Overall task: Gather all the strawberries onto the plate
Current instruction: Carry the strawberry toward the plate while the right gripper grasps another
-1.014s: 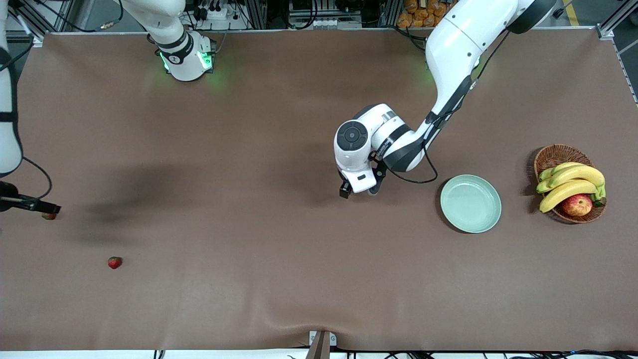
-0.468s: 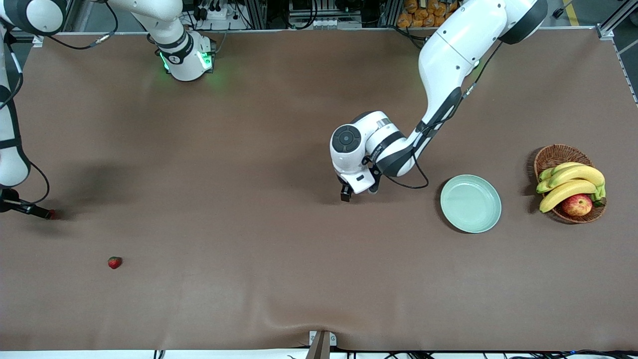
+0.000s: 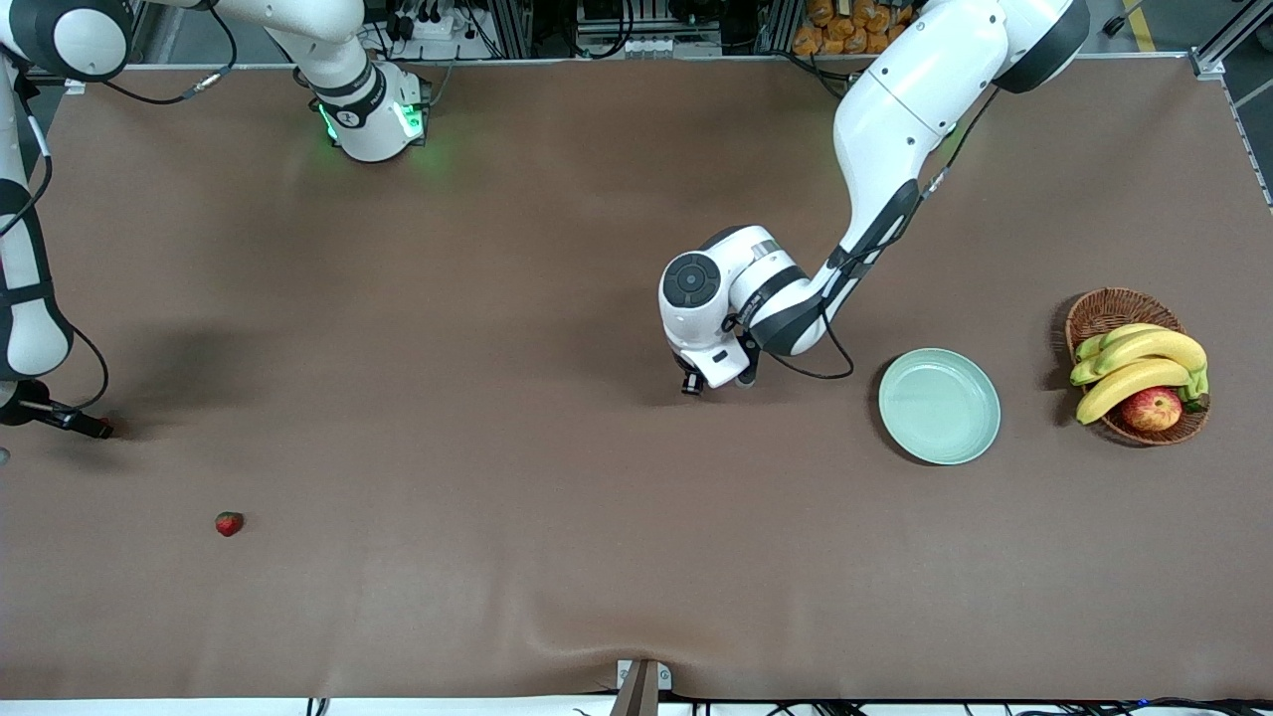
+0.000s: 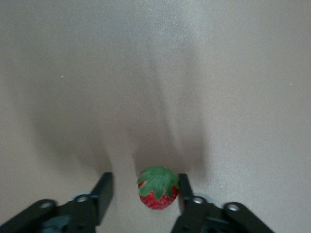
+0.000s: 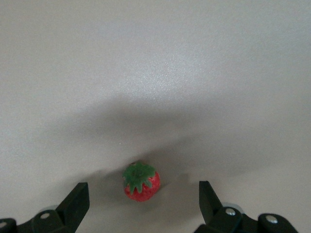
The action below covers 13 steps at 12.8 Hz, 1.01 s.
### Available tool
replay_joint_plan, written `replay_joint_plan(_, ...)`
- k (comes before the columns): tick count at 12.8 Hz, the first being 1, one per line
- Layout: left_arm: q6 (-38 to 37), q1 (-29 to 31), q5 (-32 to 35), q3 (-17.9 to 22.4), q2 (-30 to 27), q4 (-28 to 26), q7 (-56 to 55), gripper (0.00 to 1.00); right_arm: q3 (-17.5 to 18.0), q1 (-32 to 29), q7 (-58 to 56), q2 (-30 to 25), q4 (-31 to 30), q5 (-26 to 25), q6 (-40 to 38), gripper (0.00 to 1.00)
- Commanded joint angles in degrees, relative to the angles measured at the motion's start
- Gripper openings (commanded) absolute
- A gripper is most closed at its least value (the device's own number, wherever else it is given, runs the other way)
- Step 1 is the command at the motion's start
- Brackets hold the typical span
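Observation:
One strawberry (image 4: 158, 189), red with a green cap, lies on the brown cloth between the fingers of my left gripper (image 4: 144, 188). One finger touches it and the other stands a gap away, so the gripper is still open. In the front view the left gripper (image 3: 691, 385) is down at the table's middle and hides that berry. My right gripper (image 5: 143, 193) is wide open astride a second strawberry (image 5: 141, 182) and touches nothing; the front view shows it (image 3: 88, 428) at the right arm's end. A third strawberry (image 3: 229, 523) lies alone nearer the front camera. The mint-green plate (image 3: 939, 406) holds nothing.
A brown wicker basket (image 3: 1102, 310) with bananas (image 3: 1140, 364) and a red-yellow apple (image 3: 1152, 408) stands beside the plate toward the left arm's end. The right arm's base (image 3: 373, 119) glows green at the table's back edge.
The left gripper's fingers have narrowed around the strawberry under it. The right arm has swung its gripper slightly toward the table's end, down over its berry.

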Motion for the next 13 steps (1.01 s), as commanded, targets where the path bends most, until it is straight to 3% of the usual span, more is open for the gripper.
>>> replay_joint_plan(1,0.3,0.4,3.2,0.0,0.5,1.3,-0.6,0.00,1.5,-1.6,-1.2,0.8,0.3,0.9,-0.1,1.00)
replay_joint_plan(3,-0.5,2.0,4.3,-0.1,-2.0,1.2,0.9,0.00,1.5,-1.8,-2.8,1.4,0.5,1.0,-0.1,1.00)
replay_joint_plan(6,-8.2,5.9,2.6,-0.9,-8.1,1.1,8.2,0.00,1.5,-1.7,-2.8,1.7,0.5,1.0,0.0,1.00)
replay_joint_plan(9,-14.8,12.1,-7.5,-2.1,-14.6,1.2,23.4,0.00,1.5,-1.7,-2.8,1.9,0.5,1.0,0.2,1.00)
replay_joint_plan(10,-17.9,14.3,-10.2,-2.2,-16.6,1.1,28.8,0.00,1.5,-1.7,-2.9,1.9,0.5,1.0,0.2,0.94)
replay_joint_plan(11,-20.9,16.6,-12.2,-2.2,-18.0,1.1,34.2,0.00,1.5,-1.6,-2.9,1.9,0.5,1.0,0.2,0.79)
replay_joint_plan(13,-25.3,21.4,-13.6,-2.2,-19.2,0.7,44.6,0.00,1.6,-1.7,-5.0,1.9,0.5,1.0,0.2,0.38)
